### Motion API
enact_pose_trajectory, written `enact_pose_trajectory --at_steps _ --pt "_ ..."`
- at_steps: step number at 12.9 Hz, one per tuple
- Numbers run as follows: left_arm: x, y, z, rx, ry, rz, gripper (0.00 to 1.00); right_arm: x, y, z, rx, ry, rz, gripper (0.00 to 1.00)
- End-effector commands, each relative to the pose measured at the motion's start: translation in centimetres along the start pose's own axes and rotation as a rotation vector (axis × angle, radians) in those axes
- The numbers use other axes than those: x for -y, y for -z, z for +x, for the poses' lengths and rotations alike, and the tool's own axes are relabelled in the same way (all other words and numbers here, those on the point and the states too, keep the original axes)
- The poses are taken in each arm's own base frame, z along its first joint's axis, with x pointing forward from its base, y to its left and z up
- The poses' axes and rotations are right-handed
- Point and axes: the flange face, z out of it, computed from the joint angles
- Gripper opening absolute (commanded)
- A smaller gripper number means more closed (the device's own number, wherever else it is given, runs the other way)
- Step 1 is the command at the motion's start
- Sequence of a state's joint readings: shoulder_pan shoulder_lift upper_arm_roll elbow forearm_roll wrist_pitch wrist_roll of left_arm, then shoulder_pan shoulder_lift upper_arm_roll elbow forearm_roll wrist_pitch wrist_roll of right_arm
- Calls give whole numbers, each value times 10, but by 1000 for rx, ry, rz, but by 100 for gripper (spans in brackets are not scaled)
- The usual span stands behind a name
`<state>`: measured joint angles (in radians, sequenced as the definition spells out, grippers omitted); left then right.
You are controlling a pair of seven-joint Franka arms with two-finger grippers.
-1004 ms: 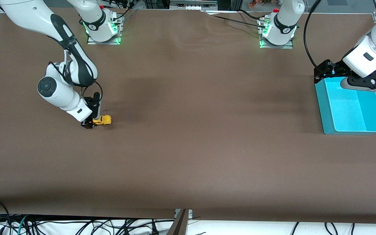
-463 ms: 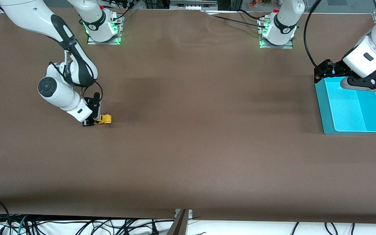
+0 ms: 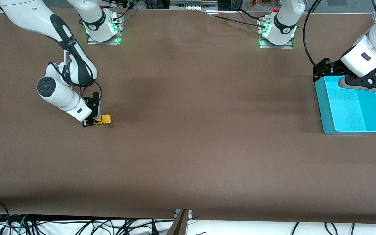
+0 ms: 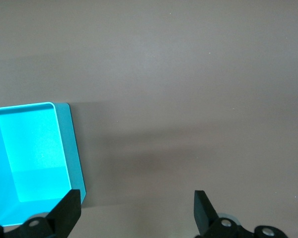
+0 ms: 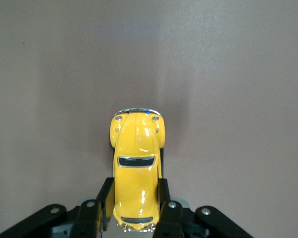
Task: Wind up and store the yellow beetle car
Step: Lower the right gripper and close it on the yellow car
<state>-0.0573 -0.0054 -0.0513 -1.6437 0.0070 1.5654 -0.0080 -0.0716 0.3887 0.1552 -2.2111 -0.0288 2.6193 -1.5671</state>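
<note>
No text, label, brand, number or sign can be read in any of the views.
</note>
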Motion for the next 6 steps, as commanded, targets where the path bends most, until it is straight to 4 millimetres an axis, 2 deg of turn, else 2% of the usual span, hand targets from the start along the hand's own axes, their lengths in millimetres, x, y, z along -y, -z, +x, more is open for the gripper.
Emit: enact_pose_trajectory --at_steps 1,6 --pt "-1 8 0 2 6 4 100 3 -6 -10 -2 19 -5 20" --pt "-1 10 1 -4 6 2 100 8 -16 -42 -6 -9 13 19"
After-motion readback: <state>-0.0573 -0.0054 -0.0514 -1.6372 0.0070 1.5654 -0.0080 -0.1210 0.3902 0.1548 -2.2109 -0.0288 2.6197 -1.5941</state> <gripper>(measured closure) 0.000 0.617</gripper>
